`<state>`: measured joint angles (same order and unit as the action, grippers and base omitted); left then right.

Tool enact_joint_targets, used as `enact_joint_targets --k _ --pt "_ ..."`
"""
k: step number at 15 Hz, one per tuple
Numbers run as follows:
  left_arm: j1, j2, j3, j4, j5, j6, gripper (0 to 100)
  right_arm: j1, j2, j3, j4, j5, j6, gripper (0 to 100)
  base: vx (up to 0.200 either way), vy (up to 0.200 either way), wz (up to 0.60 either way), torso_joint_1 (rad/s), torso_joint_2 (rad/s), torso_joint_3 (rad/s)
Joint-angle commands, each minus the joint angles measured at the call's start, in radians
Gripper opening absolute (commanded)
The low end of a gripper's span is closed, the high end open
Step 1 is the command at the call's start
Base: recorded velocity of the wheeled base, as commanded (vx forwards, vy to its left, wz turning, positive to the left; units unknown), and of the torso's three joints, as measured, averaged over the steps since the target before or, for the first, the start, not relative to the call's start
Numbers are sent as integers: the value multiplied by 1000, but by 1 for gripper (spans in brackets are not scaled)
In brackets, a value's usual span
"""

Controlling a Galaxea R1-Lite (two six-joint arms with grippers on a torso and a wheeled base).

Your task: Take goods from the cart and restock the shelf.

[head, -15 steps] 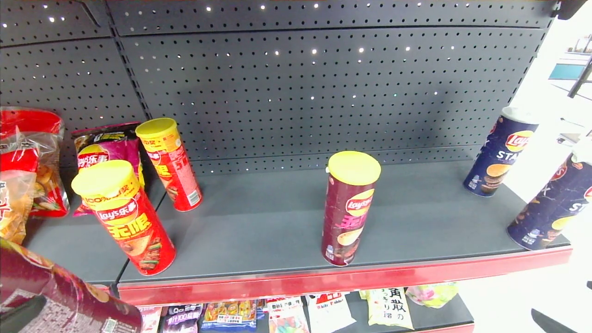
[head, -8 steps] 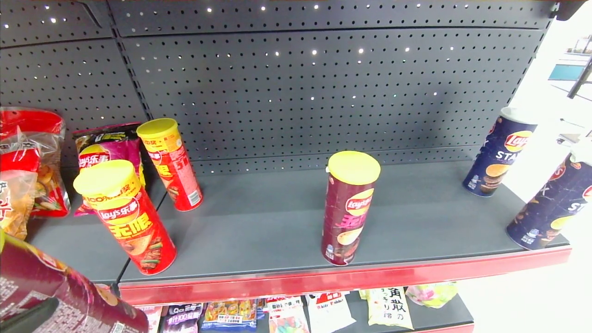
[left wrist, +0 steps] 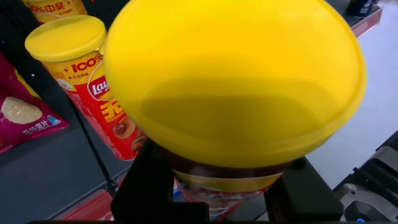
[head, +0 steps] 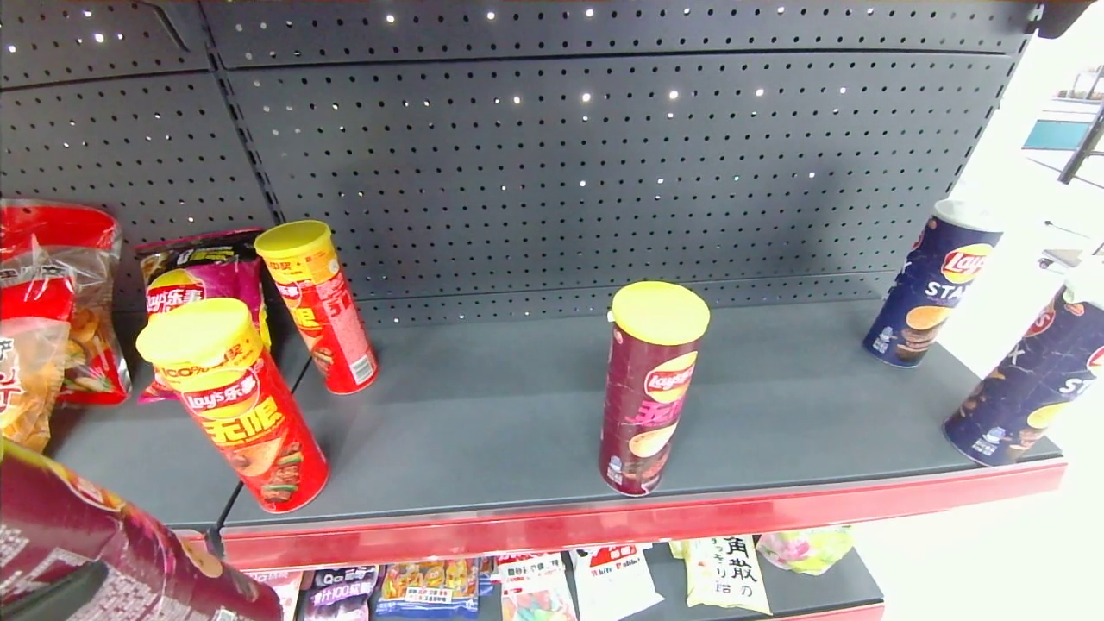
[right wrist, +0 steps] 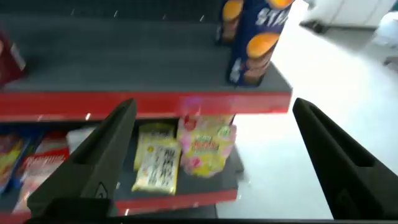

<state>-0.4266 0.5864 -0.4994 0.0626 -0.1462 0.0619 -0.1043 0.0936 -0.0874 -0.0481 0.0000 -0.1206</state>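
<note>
- One dark-red chip can [left wrist: 233, 81] with a yellow lid is clamped in the left gripper [left wrist: 227, 186], a black finger pressing on each side of its body below the lid.
- Seen from the head view, it hangs low at the left, tilted, in front of the red front edge of the shelf [head: 483, 414] and just beside the nearer red can [head: 233, 405].
- Spread wide and empty, the right gripper [right wrist: 214, 162] faces the shelf's front edge, below the blue cans [right wrist: 249, 37].
- On the shelf, a matching can [head: 651, 388] stands upright near the front, about midway along.
</note>
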Motion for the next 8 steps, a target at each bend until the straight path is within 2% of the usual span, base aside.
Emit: enact_joint_targets --k 1,3,6,8 --pt "-1 -14 5 0 0 -4 0 0 5 81 -4 -104 21 100 0 0 0 0 0 0" --pt "-1 -10 5 0 -1 -16 0 0 5 83 -9 -109 18 100 0 0 0 0 0 0" --pt "-1 -8 4 0 -3 -17 0 3 5 81 -7 71 -1 100 0 0 0 0 0 0" --pt "-1 -10 8 0 -1 -17 0 3 3 87 -12 -8 -16 100 0 0 0 0 0 0"
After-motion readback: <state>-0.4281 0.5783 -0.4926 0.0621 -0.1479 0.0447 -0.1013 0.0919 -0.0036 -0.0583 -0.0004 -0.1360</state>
